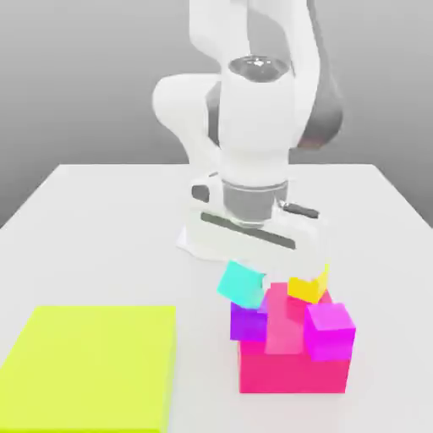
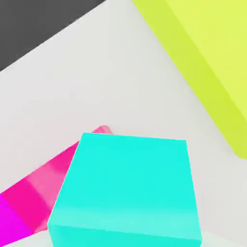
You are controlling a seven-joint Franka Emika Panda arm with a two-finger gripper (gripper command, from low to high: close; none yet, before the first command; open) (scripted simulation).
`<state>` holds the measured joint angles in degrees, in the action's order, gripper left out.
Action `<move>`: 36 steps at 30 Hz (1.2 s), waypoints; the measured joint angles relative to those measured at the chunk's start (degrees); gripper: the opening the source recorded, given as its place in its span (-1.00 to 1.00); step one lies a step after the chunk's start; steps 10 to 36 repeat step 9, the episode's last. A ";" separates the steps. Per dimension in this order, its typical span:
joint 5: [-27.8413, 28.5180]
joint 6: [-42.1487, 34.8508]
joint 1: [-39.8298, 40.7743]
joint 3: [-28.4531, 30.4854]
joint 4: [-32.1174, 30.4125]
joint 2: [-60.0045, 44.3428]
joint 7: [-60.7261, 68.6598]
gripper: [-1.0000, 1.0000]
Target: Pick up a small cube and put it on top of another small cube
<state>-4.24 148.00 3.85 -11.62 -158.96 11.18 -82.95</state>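
Now cyan cube (image 1: 242,284) tilted over violet cube (image 1: 248,322), yellow cube (image 1: 308,286) nearby; tool state unclear.

small cube (image 1: 242,284): plain cyan-turquoise, its faces evenly coloured, just above the violet cube; in the hand view (image 2: 128,190) its lower face is a paler shade.
another small cube (image 1: 248,322): violet-purple, darker and bluer than the magenta cube.
magenta cube (image 1: 330,331): bright magenta, on the far side of the big block from the violet cube.
yellow cube (image 1: 308,286): plain yellow, above the big block.
big block (image 1: 292,369): pink-red, with a lighter pink patch on its top between the violet and magenta cubes.
flat slab (image 1: 93,366): yellow-green, well apart from the big block.
table (image 1: 101,237): plain white.
robot arm (image 1: 254,110): white with grey joints.
backdrop (image 1: 76,76): grey.
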 joint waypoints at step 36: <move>-0.69 -8.36 -0.50 0.68 1.78 6.54 0.61 1.00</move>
